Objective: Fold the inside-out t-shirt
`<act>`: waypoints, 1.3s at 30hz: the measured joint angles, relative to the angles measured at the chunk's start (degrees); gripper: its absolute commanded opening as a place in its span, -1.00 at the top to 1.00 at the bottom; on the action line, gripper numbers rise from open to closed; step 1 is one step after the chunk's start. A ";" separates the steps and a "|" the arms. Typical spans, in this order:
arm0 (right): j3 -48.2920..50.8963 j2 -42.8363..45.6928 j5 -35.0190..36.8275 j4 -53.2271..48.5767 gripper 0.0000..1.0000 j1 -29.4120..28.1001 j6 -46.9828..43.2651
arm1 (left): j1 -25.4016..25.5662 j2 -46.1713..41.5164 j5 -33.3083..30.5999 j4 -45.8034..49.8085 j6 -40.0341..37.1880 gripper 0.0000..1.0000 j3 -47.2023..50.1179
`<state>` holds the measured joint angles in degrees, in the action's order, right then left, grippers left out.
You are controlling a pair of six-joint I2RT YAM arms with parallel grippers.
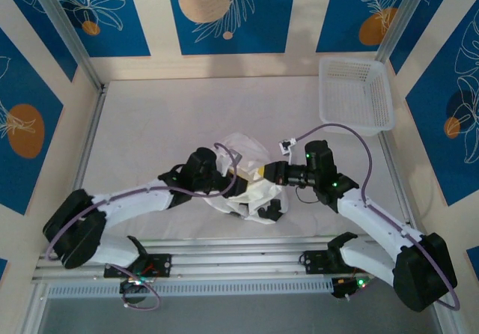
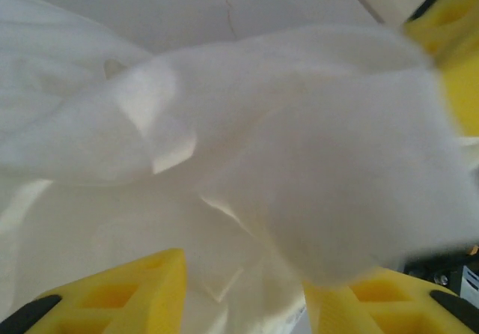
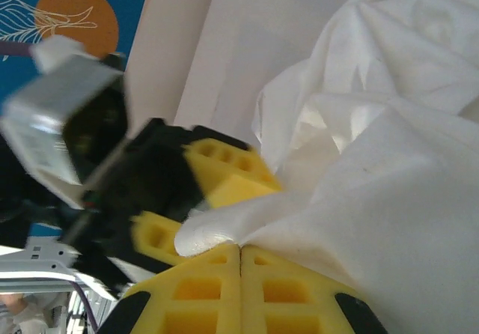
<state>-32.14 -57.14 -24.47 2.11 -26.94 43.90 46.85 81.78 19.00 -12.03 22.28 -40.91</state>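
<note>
Bright, even overhead light, soft shadows; the t-shirt [image 2: 314, 169] glares white and blurs in wrist views.

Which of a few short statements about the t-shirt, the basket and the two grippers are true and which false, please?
1. The t-shirt lies spread flat on the table. False: it is bunched up between the two grippers.
2. The right gripper is shut on the t-shirt. True.
3. The left gripper is shut tight. False: its fingers stand apart, with cloth between them.
4. The white mesh basket stands at the table's far right corner. True.
</note>
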 measured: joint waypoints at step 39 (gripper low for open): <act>3.02 5.86 -3.52 -2.14 1.00 9.53 3.04 | 9.94 -7.67 -6.36 10.29 -6.10 -0.55 -5.60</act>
<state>-29.12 -51.29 -27.99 -0.03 -17.41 46.94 56.80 74.11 12.64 -1.74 16.19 -46.50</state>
